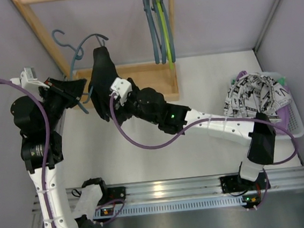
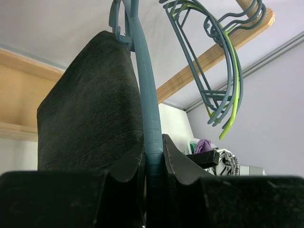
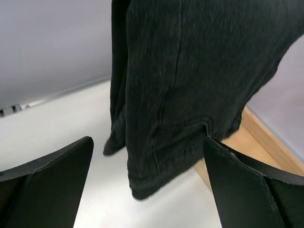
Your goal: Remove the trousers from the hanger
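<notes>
My left jaws are clamping together on the thin blue-grey plastic hanger [image 2: 148, 109]. The plain black limp cloth trousers [image 2: 90, 99] are hanging from it, beside the wooden rack [image 1: 137, 75]. My right jaws are standing wide apart near their bottom end. Only the right wrist view is showing the stitched hem. The top view is showing the white trousers with black print [image 1: 255, 96] lying in the pale basket [image 1: 297, 124]. The print is too small for reading.
</notes>
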`<action>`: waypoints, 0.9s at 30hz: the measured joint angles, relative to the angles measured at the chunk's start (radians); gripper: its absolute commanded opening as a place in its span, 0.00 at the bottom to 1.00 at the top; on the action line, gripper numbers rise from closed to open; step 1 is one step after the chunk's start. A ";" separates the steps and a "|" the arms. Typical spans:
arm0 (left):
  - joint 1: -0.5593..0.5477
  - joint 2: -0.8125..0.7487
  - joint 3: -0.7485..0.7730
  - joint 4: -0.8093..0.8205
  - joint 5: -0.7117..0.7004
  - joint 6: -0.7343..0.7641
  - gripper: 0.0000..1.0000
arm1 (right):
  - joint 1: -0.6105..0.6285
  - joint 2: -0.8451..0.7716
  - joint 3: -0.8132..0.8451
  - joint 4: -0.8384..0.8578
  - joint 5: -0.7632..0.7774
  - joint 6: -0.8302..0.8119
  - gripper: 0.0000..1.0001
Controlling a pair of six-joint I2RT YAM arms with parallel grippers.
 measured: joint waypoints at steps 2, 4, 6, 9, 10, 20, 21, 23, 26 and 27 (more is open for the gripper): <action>0.000 0.000 0.000 0.000 0.001 -0.006 0.00 | 0.000 0.023 0.026 0.017 -0.003 0.022 0.99; 0.000 0.000 0.000 0.000 0.003 -0.008 0.00 | 0.000 0.045 0.045 0.024 -0.006 0.042 0.99; 0.000 0.000 0.000 0.000 0.003 -0.009 0.00 | 0.000 0.071 0.070 0.032 -0.008 0.058 0.99; 0.000 0.000 0.000 0.000 0.003 -0.011 0.00 | 0.000 0.114 0.101 0.040 -0.001 0.065 0.99; 0.000 0.000 0.000 0.000 0.003 -0.011 0.00 | 0.000 0.121 0.103 0.043 0.008 0.064 0.99; 0.000 0.000 0.000 0.000 0.003 -0.012 0.00 | -0.019 0.142 0.082 0.069 0.139 0.015 0.97; 0.000 0.000 0.000 0.000 0.003 -0.011 0.00 | -0.023 0.141 0.079 0.070 0.146 0.009 0.97; 0.000 0.000 0.000 0.000 0.003 -0.011 0.00 | -0.032 0.140 0.074 0.069 0.161 0.001 0.95; 0.000 0.000 0.000 0.000 0.003 -0.011 0.00 | -0.043 0.139 0.074 0.070 0.171 -0.011 0.91; 0.000 0.000 0.000 0.000 0.002 -0.011 0.00 | -0.047 0.139 0.074 0.070 0.172 -0.016 0.90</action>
